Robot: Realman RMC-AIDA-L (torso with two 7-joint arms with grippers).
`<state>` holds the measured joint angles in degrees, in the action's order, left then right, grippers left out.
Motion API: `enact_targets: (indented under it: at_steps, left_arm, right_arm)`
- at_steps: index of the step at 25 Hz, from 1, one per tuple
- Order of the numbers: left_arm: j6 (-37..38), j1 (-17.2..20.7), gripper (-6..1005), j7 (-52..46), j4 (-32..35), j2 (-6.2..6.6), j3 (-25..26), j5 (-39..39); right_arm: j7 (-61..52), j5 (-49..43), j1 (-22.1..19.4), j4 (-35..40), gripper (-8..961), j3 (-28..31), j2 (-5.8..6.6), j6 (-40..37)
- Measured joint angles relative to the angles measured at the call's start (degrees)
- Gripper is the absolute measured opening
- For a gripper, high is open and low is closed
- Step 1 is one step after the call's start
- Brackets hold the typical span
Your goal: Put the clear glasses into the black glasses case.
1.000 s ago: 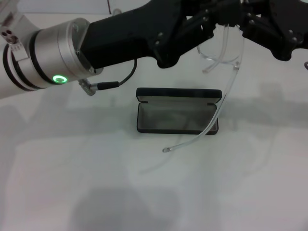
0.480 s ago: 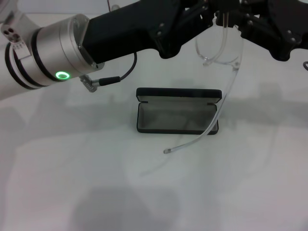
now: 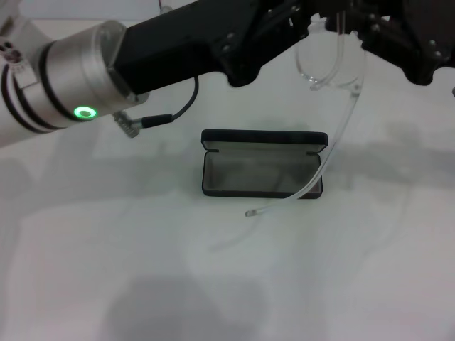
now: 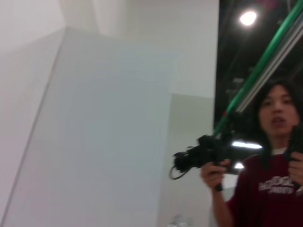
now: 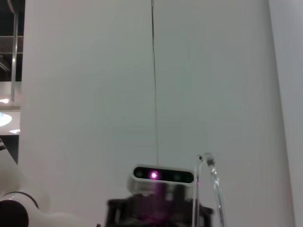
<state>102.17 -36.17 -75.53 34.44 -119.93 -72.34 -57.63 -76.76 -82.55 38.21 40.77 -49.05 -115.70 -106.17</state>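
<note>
Change: lifted a little higher than a second ago, the clear glasses; dangling temple tip risen only slightly, still below the front edge of the black glasses case.
Glasses now: held in the air between both arms at the far side of the scene, lenses up by the grippers, one long arm hanging down across the right end of the case.
Left gripper: reaching in from the left, up against the frame; cannot tell how its fingers stand.
Right gripper: meeting it from the right, by the frame too; grip hidden likewise.
Case: lying open on the white table, lid back, grey lining showing, nothing inside.
Meaning: probably folding or re-gripping aloft; unfolded arm too long to fit, so lowering into the case not yet begun.
</note>
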Motion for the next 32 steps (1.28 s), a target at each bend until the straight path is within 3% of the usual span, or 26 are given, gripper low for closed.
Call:
enact_targets:
  at_steps: [5, 9, 15, 22, 28, 32]
  left_arm:
    - [5.54, 1.78, 85, -1.61, 1.02, 0.63, 2.5, 0.04]
    - [7.22, 4.4, 85, -2.53, 1.53, 0.97, 6.48, 0.1]
    - [8.14, 5.19, 85, -2.73, 1.1, 1.34, 5.67, -1.74]
    - [11.36, -0.72, 85, -3.26, 1.46, 0.45, -2.53, -7.43]
    - [11.64, -4.34, 85, -1.96, 1.37, 0.07, -13.14, -2.32]
    - [11.28, -4.14, 86, 1.31, 0.89, -0.21, -15.1, 2.61]
  right_arm:
    - [1.06, 2.04, -1.51, -0.07, 71, 2.73, 0.42, -0.48]
    - [1.25, 7.03, -3.42, -0.09, 71, 6.99, 1.13, -5.26]
    - [2.8, 19.38, -5.96, -0.69, 71, 8.19, 1.83, -12.26]
    - [14.85, 28.17, -5.22, -7.74, 72, 6.83, 0.68, -16.91]
    - [20.93, 28.28, -2.85, -12.31, 71, 4.5, 0.22, -16.9]
    - [23.66, 28.08, -1.44, -16.26, 71, 1.77, 0.28, -16.75]
